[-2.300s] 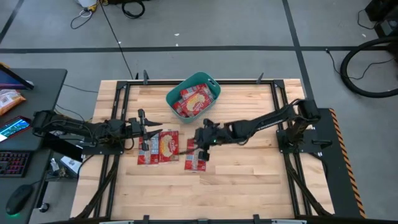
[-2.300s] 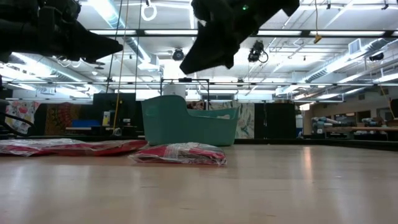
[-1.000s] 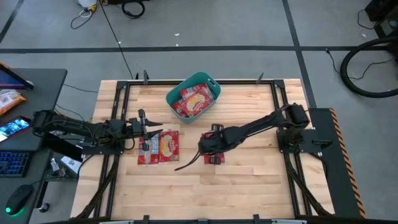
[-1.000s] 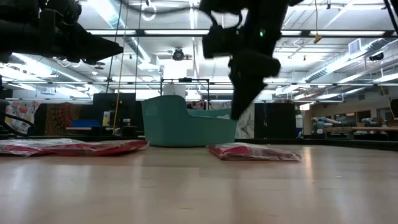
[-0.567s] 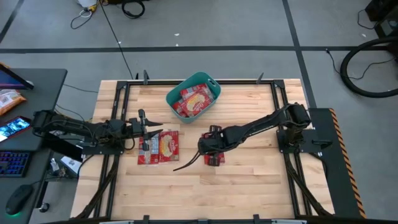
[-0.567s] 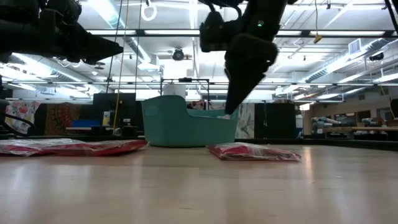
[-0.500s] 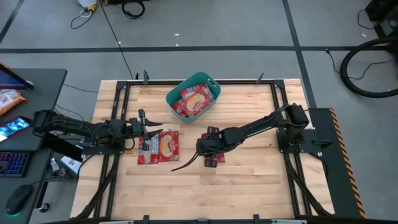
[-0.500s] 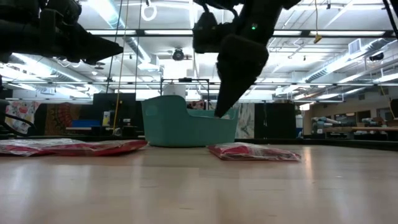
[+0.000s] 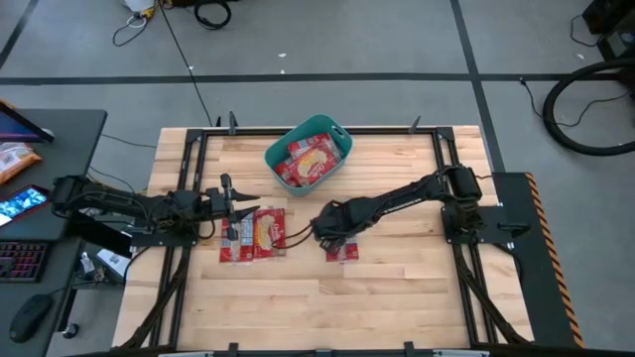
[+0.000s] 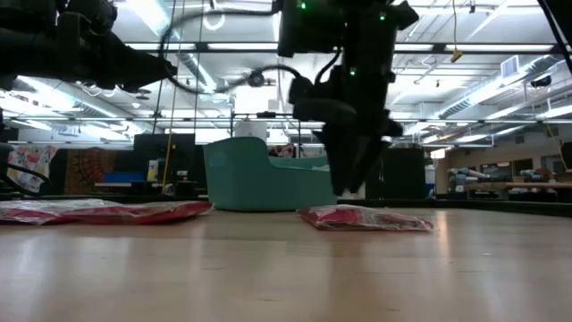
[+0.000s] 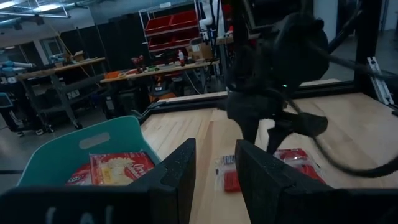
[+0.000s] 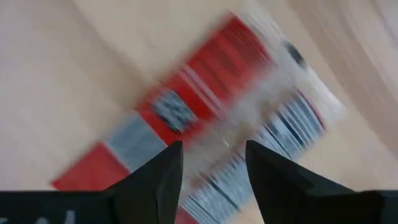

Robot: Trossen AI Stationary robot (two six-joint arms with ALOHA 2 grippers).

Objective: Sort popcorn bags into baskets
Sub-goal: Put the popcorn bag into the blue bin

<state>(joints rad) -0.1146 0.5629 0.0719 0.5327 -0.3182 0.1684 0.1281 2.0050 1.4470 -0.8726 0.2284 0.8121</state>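
Note:
A teal basket (image 9: pixel 281 149) stands at the table's far middle with red popcorn bags (image 9: pixel 311 162) lying in it. More red bags (image 9: pixel 256 236) lie flat side by side left of centre. One bag (image 9: pixel 344 252) lies flat alone near the centre. My right gripper (image 9: pixel 328 234) hangs open just above this bag (image 12: pixel 211 106), fingers pointing down, and touches nothing that I can see. My left gripper (image 9: pixel 241 209) is open and empty above the far edge of the left bags, facing the basket (image 11: pixel 74 152).
The metal frame rails (image 9: pixel 189 178) run along the table's left, right and far sides. Bare wood (image 9: pixel 327 307) stretches across the near half. A desk with a keyboard and a snack packet (image 9: pixel 15 159) stands off the table's left.
My right gripper has turned about its wrist above the single bag, swung a little toward the table's right, and come down closer to the bag. The bag has shifted toward the table's right.

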